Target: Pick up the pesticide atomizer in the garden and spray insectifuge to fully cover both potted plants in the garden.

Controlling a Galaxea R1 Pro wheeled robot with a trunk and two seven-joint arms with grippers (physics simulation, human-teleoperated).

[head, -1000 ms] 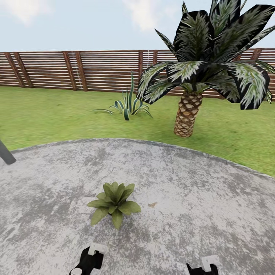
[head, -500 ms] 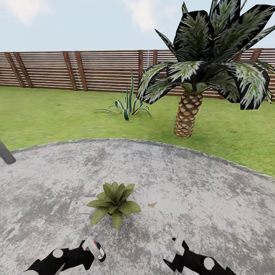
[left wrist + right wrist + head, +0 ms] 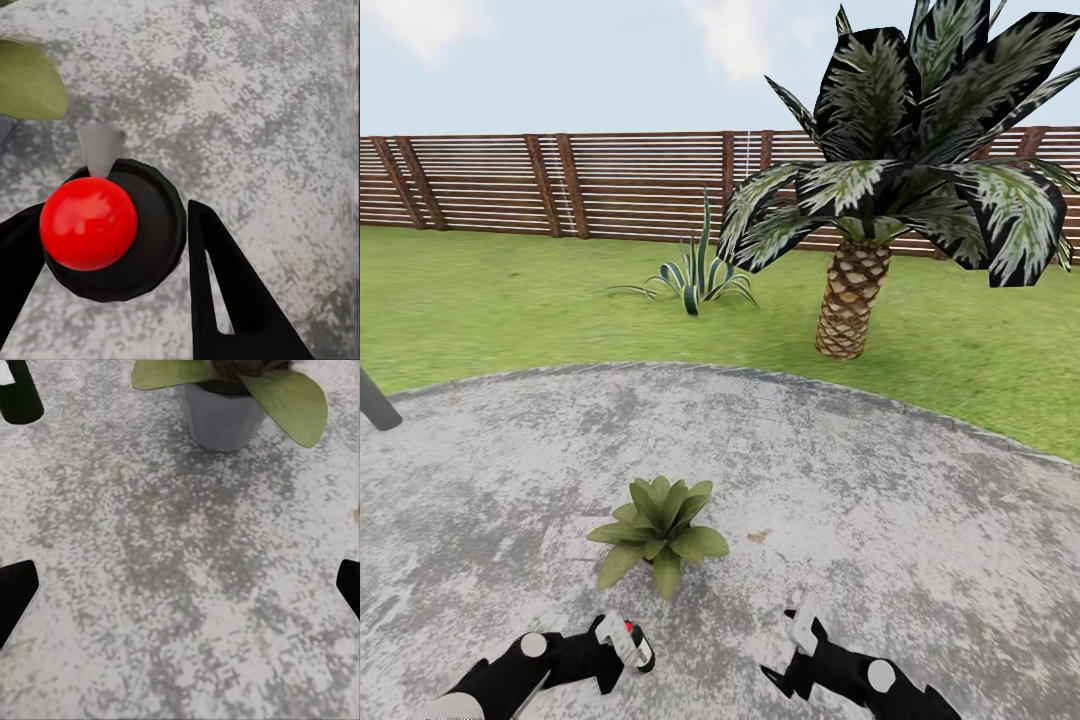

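Head view: the left gripper [image 3: 622, 645] is clamped on the pesticide atomizer [image 3: 632, 641], its red top aimed toward 1 potted plant [image 3: 658, 532] just ahead on the stone paving [image 3: 880, 480]. The right gripper [image 3: 792, 640] looks spread and empty.

Left wrist view: the atomizer's red top [image 3: 88, 223] sits between the fingers [image 3: 225, 300], a leaf nearby.

Right wrist view: fingertips [image 3: 15, 589] wide apart, the plant's pale pot [image 3: 221, 420] ahead.

Glossy red top shining on the dark, smooth pesticide atomizer [image 3: 112, 232] between the matt black left claw [image 3: 105, 255] fingers, above rough, speckled grey stone paving [image 3: 860, 480]; beyond, a slatted brown wooden fence [image 3: 610, 185].
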